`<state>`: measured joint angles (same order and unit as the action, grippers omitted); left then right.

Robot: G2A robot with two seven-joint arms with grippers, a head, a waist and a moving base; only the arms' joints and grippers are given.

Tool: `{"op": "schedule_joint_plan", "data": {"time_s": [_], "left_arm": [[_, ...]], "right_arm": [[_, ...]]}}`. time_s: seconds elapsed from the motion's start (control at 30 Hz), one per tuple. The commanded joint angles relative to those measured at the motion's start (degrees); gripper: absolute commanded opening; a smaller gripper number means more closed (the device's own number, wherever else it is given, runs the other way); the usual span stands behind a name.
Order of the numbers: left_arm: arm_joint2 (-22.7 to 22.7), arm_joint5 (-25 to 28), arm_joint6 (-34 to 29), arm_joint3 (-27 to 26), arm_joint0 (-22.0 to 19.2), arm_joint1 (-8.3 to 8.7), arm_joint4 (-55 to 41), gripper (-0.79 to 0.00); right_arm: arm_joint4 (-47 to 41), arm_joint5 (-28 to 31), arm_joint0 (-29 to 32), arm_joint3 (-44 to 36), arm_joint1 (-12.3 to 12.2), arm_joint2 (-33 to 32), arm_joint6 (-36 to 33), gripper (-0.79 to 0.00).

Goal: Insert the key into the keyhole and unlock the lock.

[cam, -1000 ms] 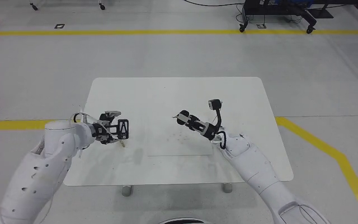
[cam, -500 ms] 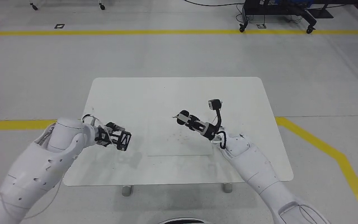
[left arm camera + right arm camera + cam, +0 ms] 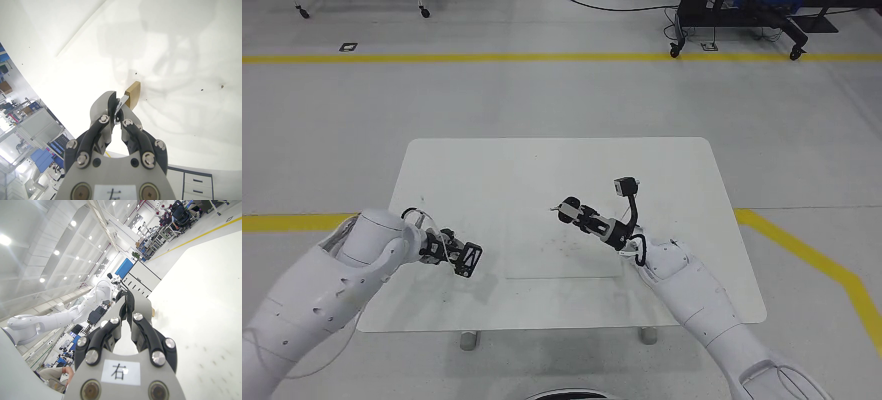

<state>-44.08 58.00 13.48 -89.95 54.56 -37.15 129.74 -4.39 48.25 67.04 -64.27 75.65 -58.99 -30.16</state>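
A brass padlock (image 3: 133,96) rests on the white table (image 3: 662,170), near its front left part. My left gripper (image 3: 118,98) is shut on the padlock's silver shackle (image 3: 121,103); in the top view this gripper (image 3: 472,261) points toward the table's middle. My right gripper (image 3: 564,210) hovers over the middle of the table, aimed at the left arm, fingers pressed together (image 3: 127,294). A thin pale tip, the key (image 3: 553,209), pokes out of it in the top view. In the right wrist view the key is hidden between the pads.
The table's front edge (image 3: 562,325) runs close below both arms. Faint dark specks (image 3: 202,90) dot the surface. Yellow floor tape (image 3: 802,245) passes right of the table. The far half of the tabletop holds nothing.
My left gripper has come down to the table, turning at the wrist, and closed on the padlock. The right arm has stayed still.
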Motion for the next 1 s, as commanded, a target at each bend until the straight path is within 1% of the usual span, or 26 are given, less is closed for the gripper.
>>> {"op": "schedule_joint_plan", "data": {"time_s": [0.0,0.07,0.13,0.17,0.2,0.3,0.37,0.47,0.6,0.67,0.77,0.83,0.9,0.97], "left_arm": [[0.81,0.00,-0.15,-0.07,-0.60,0.29,-0.53,-0.785],[1.43,0.00,-0.54,-0.30,-1.23,0.52,-1.46,-0.785],[0.24,-0.04,-1.46,-0.07,-2.11,0.44,-4.93,-0.785],[-1.03,-0.78,-2.58,0.66,-2.29,0.19,-8.12,-0.785],[-2.52,-2.65,-4.33,1.93,-2.31,-0.21,-12.43,-0.785],[-4.51,-6.80,-11.94,3.38,-1.75,-1.84,-25.12,-0.785],[-4.55,-9.01,-17.49,3.55,-1.91,-3.21,-33.70,-0.785],[-2.94,-12.29,-26.15,4.18,-3.37,-5.64,-45.83,-0.785],[0.97,-18.45,-37.54,5.91,-6.77,-9.57,-63.34,-0.785],[3.32,-21.36,-43.09,6.85,-9.18,-11.57,-69.75,-0.785],[6.52,-25.51,-49.65,9.66,-12.92,-14.46,-76.66,-0.785],[8.53,-26.87,-51.58,11.65,-15.19,-16.16,-77.95,-0.785],[10.44,-27.98,-53.15,13.29,-17.03,-17.63,-77.21,-0.785],[10.82,-27.92,-53.49,13.27,-17.40,-17.84,-76.47,-0.785]], "right_arm": [[0.00,0.00,0.00,0.00,0.00,0.00,0.00,-0.785],[0.00,0.00,0.00,0.00,0.00,0.00,0.00,-0.785],[0.00,0.00,0.00,0.00,0.00,0.00,0.00,-0.785],[0.00,0.00,0.00,0.00,0.00,0.00,0.00,-0.785],[0.00,0.00,0.00,0.00,0.00,0.00,0.00,-0.785],[0.00,0.00,0.00,0.00,0.00,0.00,0.00,-0.785],[0.00,0.00,0.00,0.00,0.00,0.00,0.00,-0.785],[0.00,0.00,0.00,0.00,0.00,0.00,0.00,-0.785],[0.00,0.00,0.00,0.00,0.00,0.00,0.00,-0.785],[0.00,0.00,0.00,0.00,0.00,0.00,0.00,-0.785],[0.00,0.00,0.00,0.00,0.00,0.00,0.00,-0.785],[0.00,0.00,0.00,0.00,0.00,0.00,0.00,-0.785],[0.00,0.00,0.00,0.00,0.00,0.00,0.00,-0.785],[0.00,0.00,0.00,0.00,0.00,0.00,0.00,-0.785]]}}
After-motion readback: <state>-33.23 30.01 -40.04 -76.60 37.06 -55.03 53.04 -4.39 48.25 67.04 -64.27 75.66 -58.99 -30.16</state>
